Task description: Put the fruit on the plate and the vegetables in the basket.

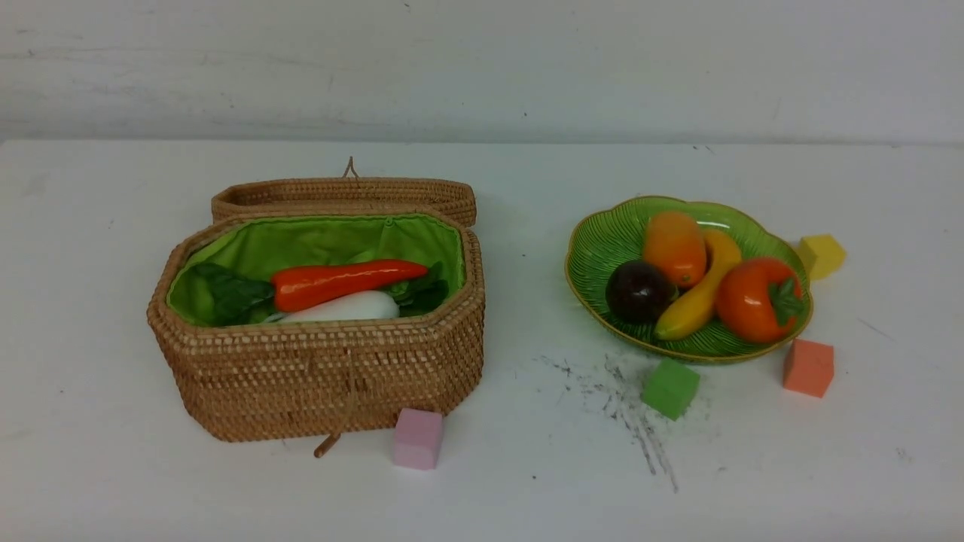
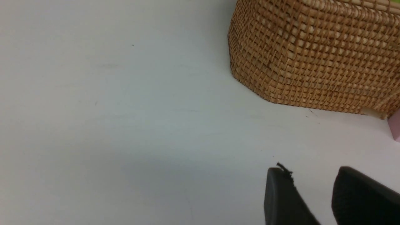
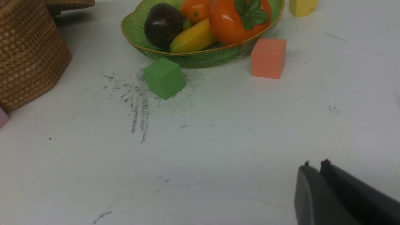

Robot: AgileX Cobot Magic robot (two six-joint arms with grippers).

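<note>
right claw (image 3: 315,170) pressed closed, empty, over bare desk (image 3: 218,150). plate (image 3: 137,34) holds mangosteen (image 3: 163,24), banana (image 3: 192,40), persimmon (image 3: 239,22), mango (image 3: 193,9). green cube (image 3: 163,78) near plate, orange cube (image 3: 268,57) beside it. basket (image 3: 28,59) at edge.

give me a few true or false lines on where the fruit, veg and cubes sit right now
1. The banana lies on the plate. True.
2. The basket has its lid shut. False: the lid is folded back and the green lining shows.
3. The long red-orange vegetable lies inside the basket. True.
4. The green cube sits on the plate. False: it is on the table in front of the plate.
5. The pink cube stands by the basket's front wall. True.
6. The right gripper holds the persimmon. False: its jaws are shut on nothing; the persimmon is on the plate.
</note>
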